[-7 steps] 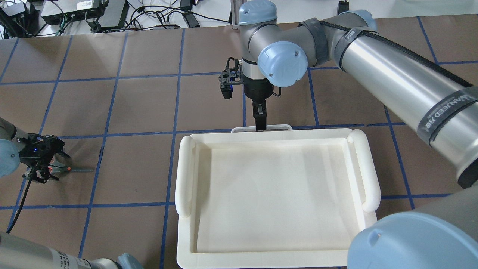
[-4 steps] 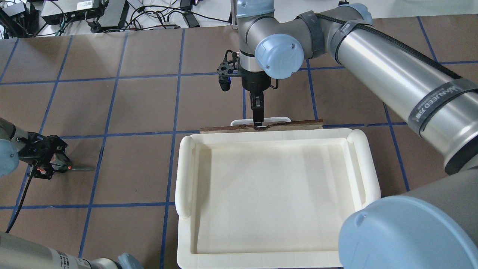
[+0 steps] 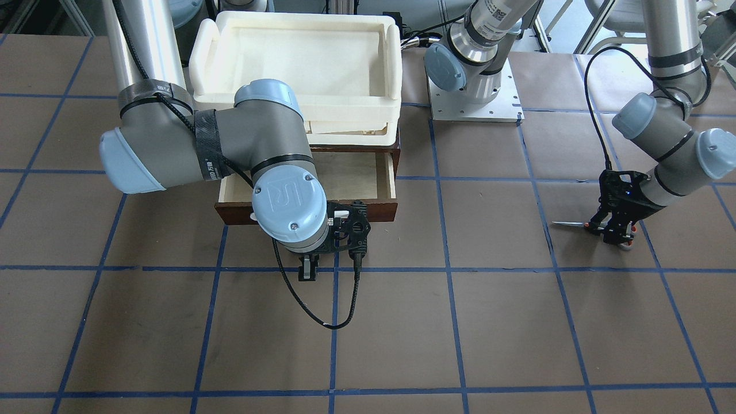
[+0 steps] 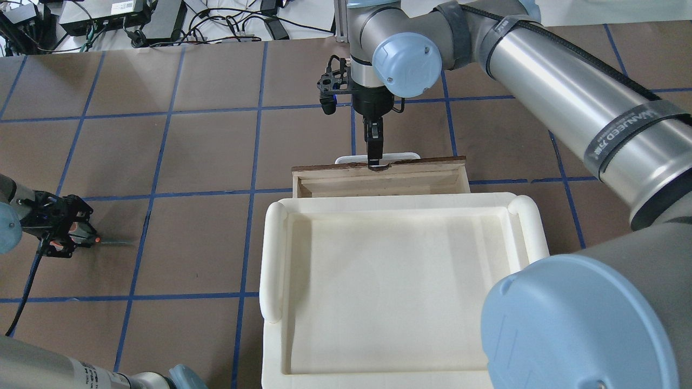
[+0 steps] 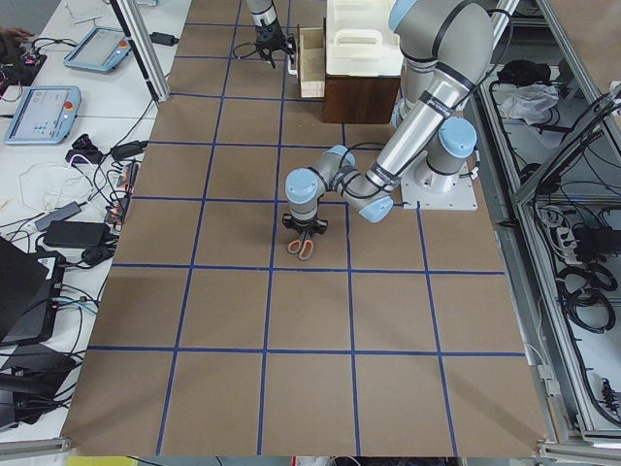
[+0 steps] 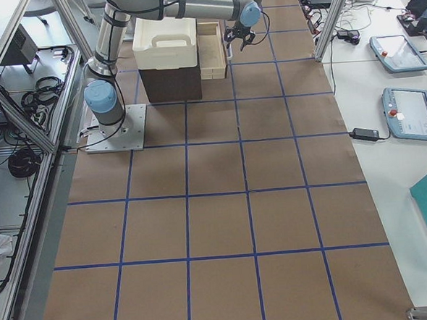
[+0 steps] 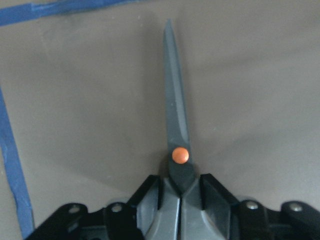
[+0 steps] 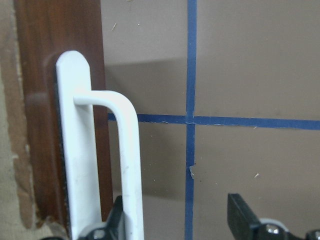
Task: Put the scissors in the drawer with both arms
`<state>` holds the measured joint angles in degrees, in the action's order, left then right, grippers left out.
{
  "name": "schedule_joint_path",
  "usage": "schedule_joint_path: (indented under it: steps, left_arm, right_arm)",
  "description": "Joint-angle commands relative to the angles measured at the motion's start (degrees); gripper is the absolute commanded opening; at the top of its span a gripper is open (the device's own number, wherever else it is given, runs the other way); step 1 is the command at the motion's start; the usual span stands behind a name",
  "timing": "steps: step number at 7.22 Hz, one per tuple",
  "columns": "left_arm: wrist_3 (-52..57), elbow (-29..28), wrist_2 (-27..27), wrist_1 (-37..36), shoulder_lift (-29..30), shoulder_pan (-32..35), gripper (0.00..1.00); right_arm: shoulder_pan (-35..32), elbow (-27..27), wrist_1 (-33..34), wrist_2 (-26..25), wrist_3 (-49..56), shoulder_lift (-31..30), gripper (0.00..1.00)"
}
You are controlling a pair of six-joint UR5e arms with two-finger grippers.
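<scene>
The left claw (image 4: 69, 237) is closed on the scissors (image 7: 176, 115): its two fingers (image 7: 147, 200) press against either side of the grey neck just below the orange pivot, and the dark blades, closed together, point away from the claw over the brown tabletop (image 4: 205, 151). The scissors sit at the far left of the overhead view, well apart from the drawer (image 4: 378, 181); whether they rest on the tabletop or hang just above it cannot be told. The drawer stands partly out from under the cream-white tray (image 4: 273, 259), with a strip of its pale plywood interior showing (the tray itself lies on top of a dark cabinet). The right claw (image 4: 374, 161) is down at the drawer's front, at its white bar handle (image 8: 127, 150). In the right wrist view its fingers are spread: one lies close against the handle, the other finger (image 8: 239, 212) stands clear of it, so this claw is open around the bar rather than clamped on it.
</scene>
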<state>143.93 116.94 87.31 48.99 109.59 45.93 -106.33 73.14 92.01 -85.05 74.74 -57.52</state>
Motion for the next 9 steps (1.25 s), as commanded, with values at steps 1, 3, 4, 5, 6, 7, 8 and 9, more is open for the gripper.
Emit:
schedule_joint_path:
  steps: [1, 3, 4, 5, 6, 7, 8, 9]
  left_arm:
    - [-0.67, -1.79, 0.23, 0.14, -1.04, 0.03, 0.08]
    - [-1.46, -5.38, 0.15, 3.36, -1.31, 0.12, 0.04]
    - [-2.77, -7.32, 0.06, 5.92, -1.48, 0.21, 0.04]
    - [-3.22, -9.51, 0.14, 7.16, -1.92, 0.64, 0.03]
    - [-4.61, -12.23, 0.15, 10.65, -2.27, 1.26, 0.03]
    - [-6.02, -15.39, 0.41, 13.38, -2.8, 2.66, 0.02]
    - [-7.6, -18.55, 1.02, 17.07, -3.5, 5.02, 0.01]
    - [-10.05, -21.37, 1.2, 20.67, -4.03, 6.35, 0.01]
  right_arm:
    - [0.77, -1.33, 0.01, 0.15, 0.32, 0.56, 0.73]
    - [0.77, -2.38, 0.1, 0.24, 0.23, 1.18, 0.73]
    - [1.03, -2.47, 1.4, 0.32, 0.15, 1.79, 0.73]
    - [1.3, -2.82, 2.11, 0.59, -0.03, 1.97, 0.74]
    - [1.47, -3.09, 2.21, 0.59, -0.03, 2.06, 0.76]
    - [2.0, -3.87, 2.21, 0.76, 0.15, 2.15, 0.76]
    - [2.35, -4.14, 2.21, 0.76, 0.23, 2.23, 0.77]
    - [2.62, -4.84, 2.21, 0.76, 0.23, 2.84, 0.76]
